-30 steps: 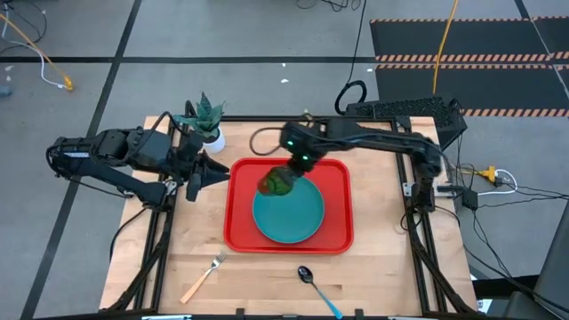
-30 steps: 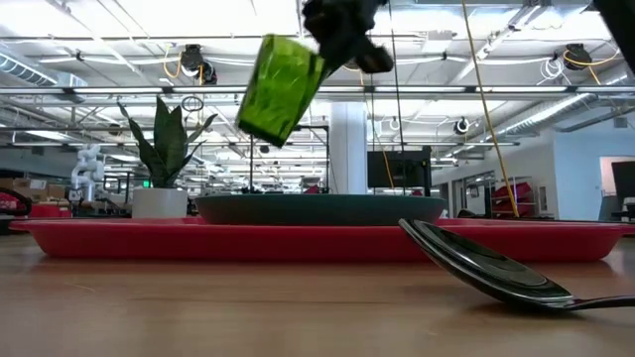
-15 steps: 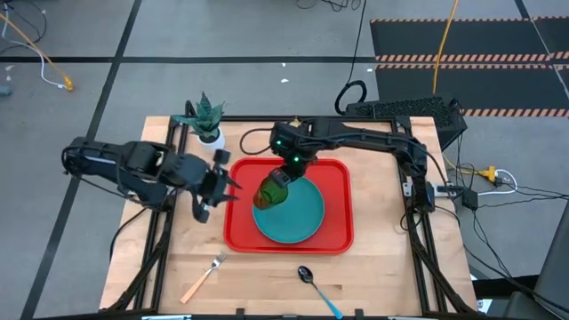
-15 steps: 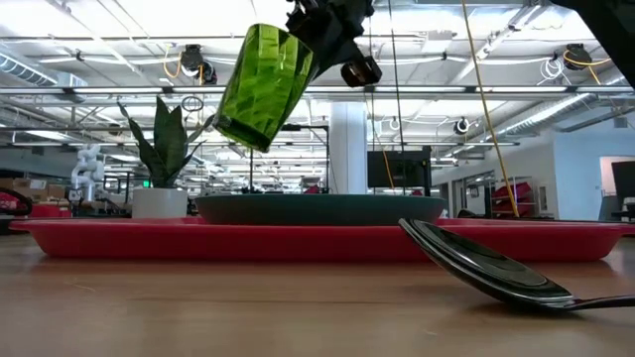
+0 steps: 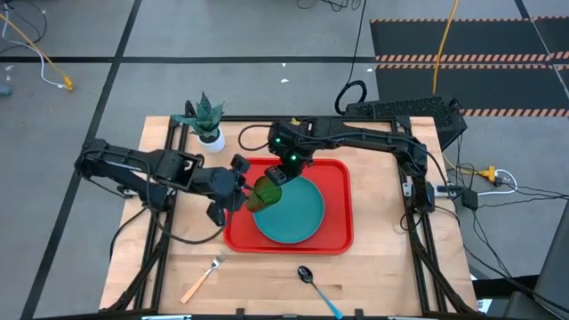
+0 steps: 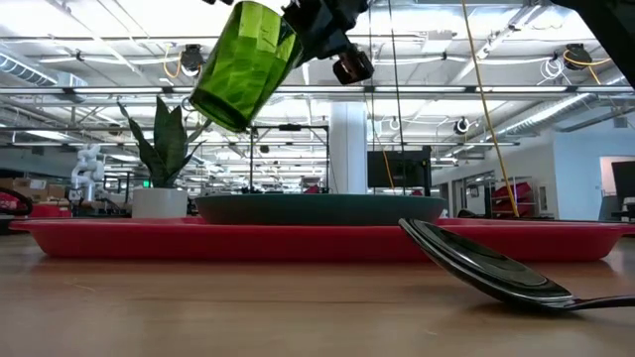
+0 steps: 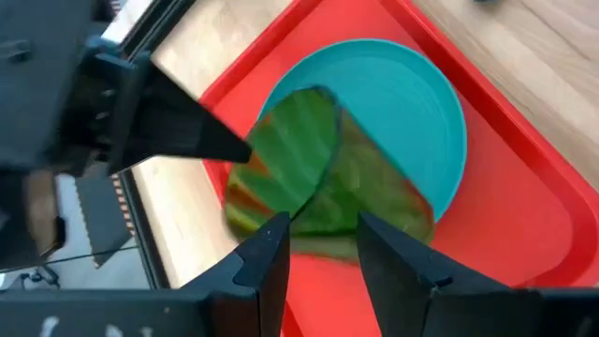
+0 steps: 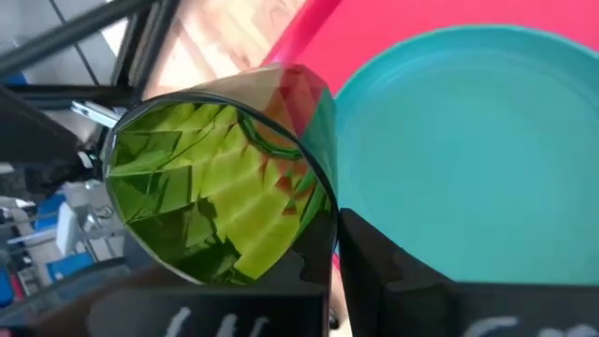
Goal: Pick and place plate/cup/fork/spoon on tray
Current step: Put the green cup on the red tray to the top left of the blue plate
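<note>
Since a second ago the left hand (image 5: pixel 238 191) has come down above the red tray's (image 5: pixel 338 238) nine o'clock rim, fingers parted around nothing, just beside the green cup (image 5: pixel 264 191). The right hand (image 5: pixel 277 178) grips that cup, tilted in the air, now farther toward the plate's (image 5: pixel 298 218) ten o'clock edge. Only the low view shows the cup (image 6: pixel 243 64) well above the plate (image 6: pixel 317 208); only the overhead shows the fork (image 5: pixel 203 276) near the worktop's six o'clock edge.

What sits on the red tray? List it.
Only the plate lies on the tray. The cup hangs tilted above its left part, held by the right gripper. The tray floor under the plate is hidden.
</note>
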You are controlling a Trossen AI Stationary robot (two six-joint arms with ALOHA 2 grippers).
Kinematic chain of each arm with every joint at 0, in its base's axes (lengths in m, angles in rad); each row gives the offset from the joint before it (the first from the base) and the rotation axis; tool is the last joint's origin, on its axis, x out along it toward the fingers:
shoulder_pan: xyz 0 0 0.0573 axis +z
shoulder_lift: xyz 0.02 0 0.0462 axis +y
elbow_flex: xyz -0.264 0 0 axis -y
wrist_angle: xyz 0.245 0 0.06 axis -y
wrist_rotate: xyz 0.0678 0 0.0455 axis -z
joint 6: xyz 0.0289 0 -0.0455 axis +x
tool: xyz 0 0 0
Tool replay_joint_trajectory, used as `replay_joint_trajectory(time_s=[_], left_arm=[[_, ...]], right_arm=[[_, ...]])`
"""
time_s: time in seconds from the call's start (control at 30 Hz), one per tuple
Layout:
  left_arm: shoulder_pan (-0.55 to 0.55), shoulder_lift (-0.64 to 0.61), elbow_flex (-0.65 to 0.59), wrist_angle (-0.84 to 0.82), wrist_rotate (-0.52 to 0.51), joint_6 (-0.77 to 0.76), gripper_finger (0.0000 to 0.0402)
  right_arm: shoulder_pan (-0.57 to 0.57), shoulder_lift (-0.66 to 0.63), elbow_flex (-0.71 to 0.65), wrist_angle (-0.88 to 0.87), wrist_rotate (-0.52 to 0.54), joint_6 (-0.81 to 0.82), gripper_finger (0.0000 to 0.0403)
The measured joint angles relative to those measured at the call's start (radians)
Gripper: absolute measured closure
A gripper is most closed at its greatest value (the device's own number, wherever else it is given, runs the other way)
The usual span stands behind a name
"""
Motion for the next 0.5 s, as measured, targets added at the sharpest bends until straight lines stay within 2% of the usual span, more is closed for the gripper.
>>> replay_joint_trajectory(time_s=[0.5], left_arm=[[0.002,-0.002,0.0,0.002,0.024,-0.012,0.0272]], right_arm=[[0.005,0.003,0.0,0.029,-0.024,-0.042,0.0403]])
